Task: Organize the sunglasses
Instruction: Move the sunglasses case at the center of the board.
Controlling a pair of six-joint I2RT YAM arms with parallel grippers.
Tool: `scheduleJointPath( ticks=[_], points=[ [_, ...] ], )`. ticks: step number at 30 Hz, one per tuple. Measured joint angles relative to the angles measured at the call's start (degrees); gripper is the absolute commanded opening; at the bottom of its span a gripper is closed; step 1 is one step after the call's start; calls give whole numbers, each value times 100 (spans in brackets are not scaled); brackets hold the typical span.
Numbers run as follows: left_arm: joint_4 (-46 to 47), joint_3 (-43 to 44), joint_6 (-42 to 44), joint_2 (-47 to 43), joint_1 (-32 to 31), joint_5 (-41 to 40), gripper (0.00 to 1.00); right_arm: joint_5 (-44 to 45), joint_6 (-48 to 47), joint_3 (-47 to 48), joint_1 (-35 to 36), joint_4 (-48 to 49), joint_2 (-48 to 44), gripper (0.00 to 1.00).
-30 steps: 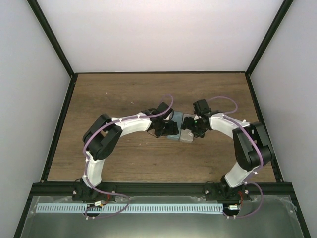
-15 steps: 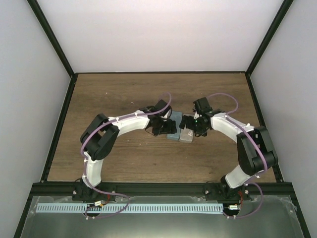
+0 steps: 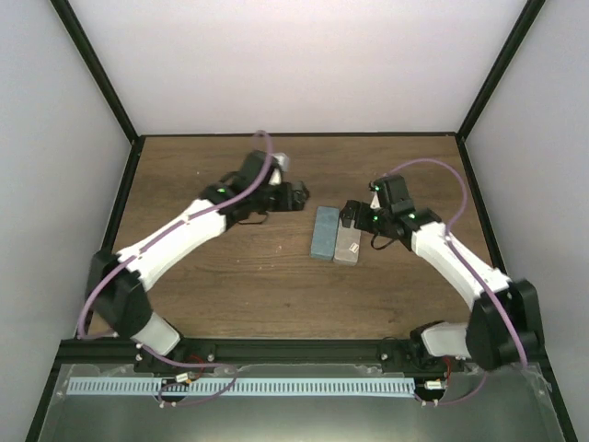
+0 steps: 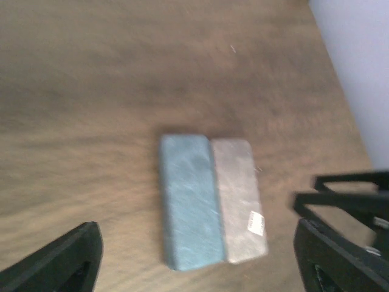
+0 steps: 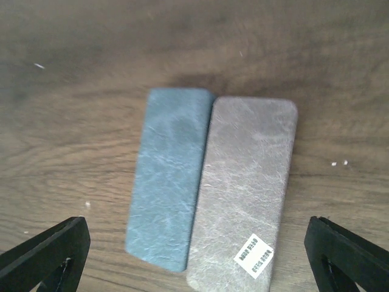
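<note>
- Your right gripper point(image 3: 351, 217) has its fingers spread wide with nothing held between them. Your left gripper point(image 3: 296, 195) is likewise spread and empty.
- You will find no sunglasses in any view; neither pair shows on the table point(image 3: 212, 285). Only two closed cases lie there, so I judge the pairs are shut inside, though the pictures cannot confirm it.
- Below the right gripper, the blue-grey case point(image 5: 167, 176) and the grey case point(image 5: 243, 194) lie touching along their long sides. Both are framed between your two fingers.
- The grey case lies toward the finger at the right of the wrist view. Its white sticker point(image 5: 253, 256) is at the end closest to your fingertips.
- The cases' long axes run away from the tool, across the line on which your jaws close. A closing there would meet the outer long sides of the two cases together, not a single case.
- The right gripper is the nearer one, hanging just beside the grey case in the overhead view. The left gripper stands apart from the blue-grey case with bare wood between them, and from its wrist the cases look smaller and farther off.
- If a case needs a nudge or a check, I judge the right arm better placed for it.
</note>
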Motion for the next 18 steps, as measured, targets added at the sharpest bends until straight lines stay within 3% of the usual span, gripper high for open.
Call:
scheduleJointPath(
  ticks=[5,9,18],
  points=[
    [131,-697,72,-1121,1158,-299,100,116,-205,-273,4,501,-1143,100],
    [81,-905,144,-1147,1902,-240,100,354,-273,-216,4,684,-1364,100],
    [101,-984,748,-1333,2002,-553,100,859,-437,-214,4,647,-1322,100]
  ],
)
